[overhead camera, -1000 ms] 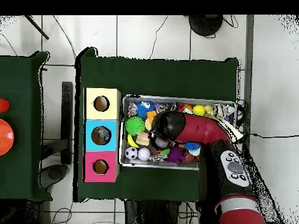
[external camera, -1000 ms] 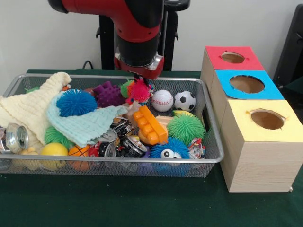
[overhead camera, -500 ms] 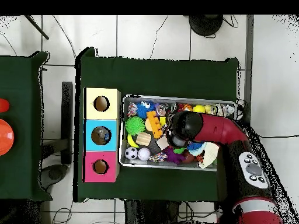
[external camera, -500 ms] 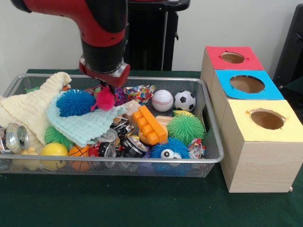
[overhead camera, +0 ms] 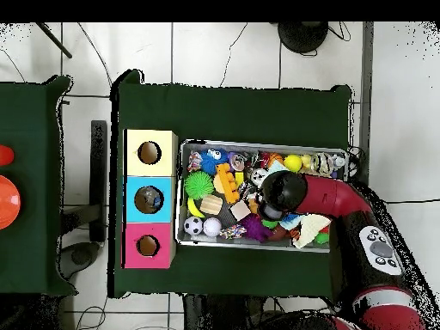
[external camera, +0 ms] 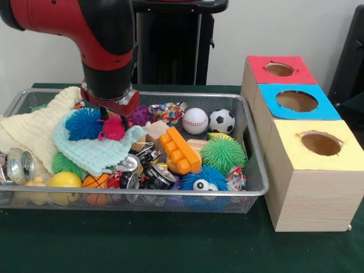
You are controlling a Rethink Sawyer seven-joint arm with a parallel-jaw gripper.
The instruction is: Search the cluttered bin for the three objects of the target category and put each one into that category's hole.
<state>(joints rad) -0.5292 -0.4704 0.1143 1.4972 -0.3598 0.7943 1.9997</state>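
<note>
In the front view my gripper (external camera: pixel 110 120) hangs low over the left-middle of the wire bin (external camera: pixel 250 190), opening to let go of a pink spiky ball (external camera: pixel 113 129). The ball touches the pale teal cloth (external camera: pixel 99 151), right beside a blue spiky ball (external camera: pixel 83 123). Other spiky balls lie in the bin: a green one (external camera: pixel 223 154), a blue one with an eye (external camera: pixel 203 178) and a purple one (external camera: pixel 140 114). From overhead the arm's wrist (overhead camera: pixel 282 191) covers the gripper and the ball. Beside the bin stand the red box (external camera: pixel 301 71), blue box (external camera: pixel 272 94) and yellow box (external camera: pixel 296 153), each with a hole.
A baseball (external camera: pixel 195 120), soccer ball (external camera: pixel 222 121), orange brick (external camera: pixel 180 150), crushed cans (external camera: pixel 159 176), a yellow cloth (external camera: pixel 34 128) and a yellow ball (external camera: pixel 64 180) crowd the bin. The boxes sit right of the bin in the front view, left of it overhead (overhead camera: pixel 149 199).
The gripper has carried the pink spiky ball leftward across the bin, away from the boxes, and lowered it onto the teal cloth beside the blue spiky ball.
</note>
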